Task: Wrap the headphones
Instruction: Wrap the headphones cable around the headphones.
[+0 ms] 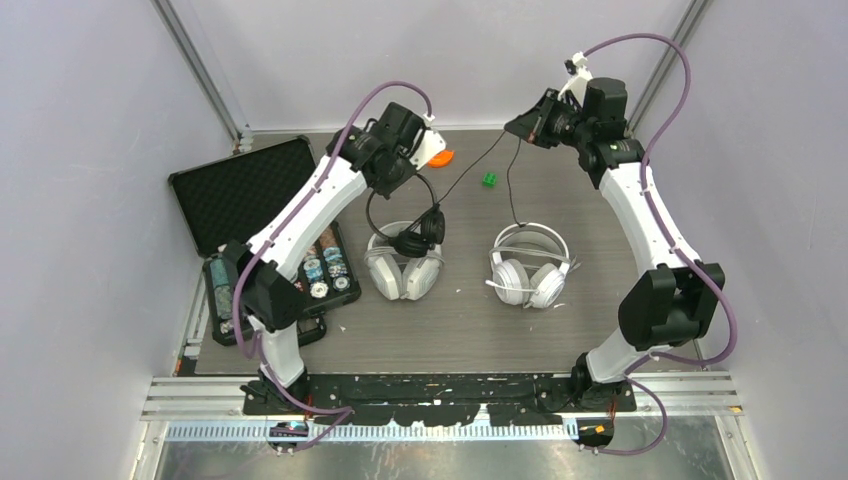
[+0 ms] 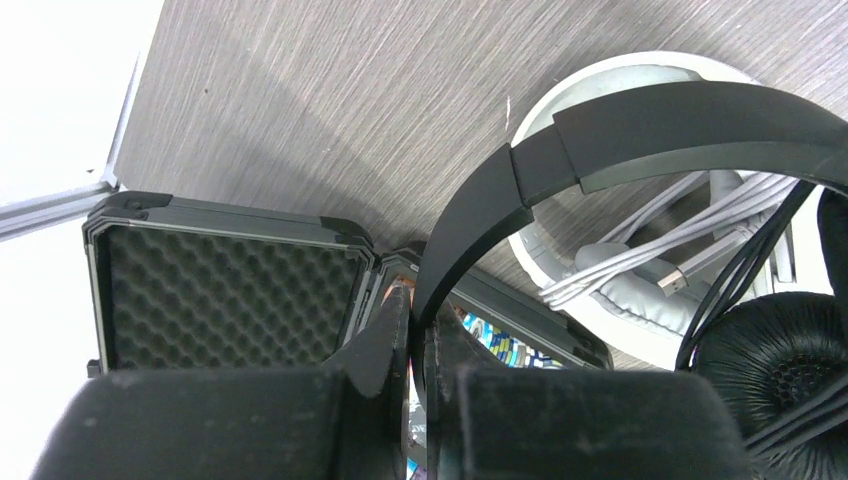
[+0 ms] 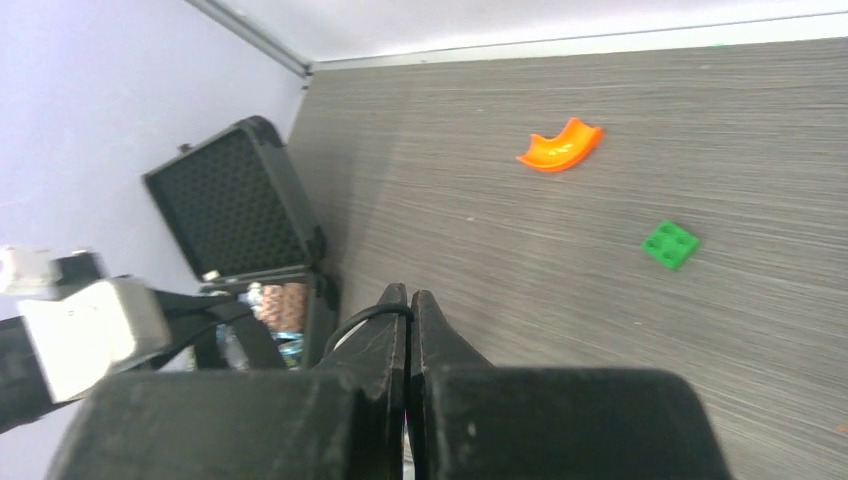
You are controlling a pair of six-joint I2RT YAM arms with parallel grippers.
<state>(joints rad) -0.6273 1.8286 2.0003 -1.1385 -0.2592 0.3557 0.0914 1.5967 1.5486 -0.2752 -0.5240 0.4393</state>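
My left gripper (image 1: 408,158) is shut on the thin band of the black headphones (image 1: 418,236). They hang from it just over a pale grey over-ear headset (image 1: 403,272) lying on the table. In the left wrist view the black band (image 2: 640,130) runs out from between the fingers (image 2: 385,345), with the grey headset's bundled white cable (image 2: 650,265) beneath. The black cable (image 1: 470,170) stretches up to my right gripper (image 1: 528,128), which is raised at the back and shut on it (image 3: 410,300). A second white headset (image 1: 528,270) lies right of centre.
An open black case (image 1: 250,195) with a foam lid and poker chips (image 1: 325,268) sits at the left, under the left arm. An orange curved piece (image 1: 441,157) and a small green block (image 1: 490,179) lie at the back of the table.
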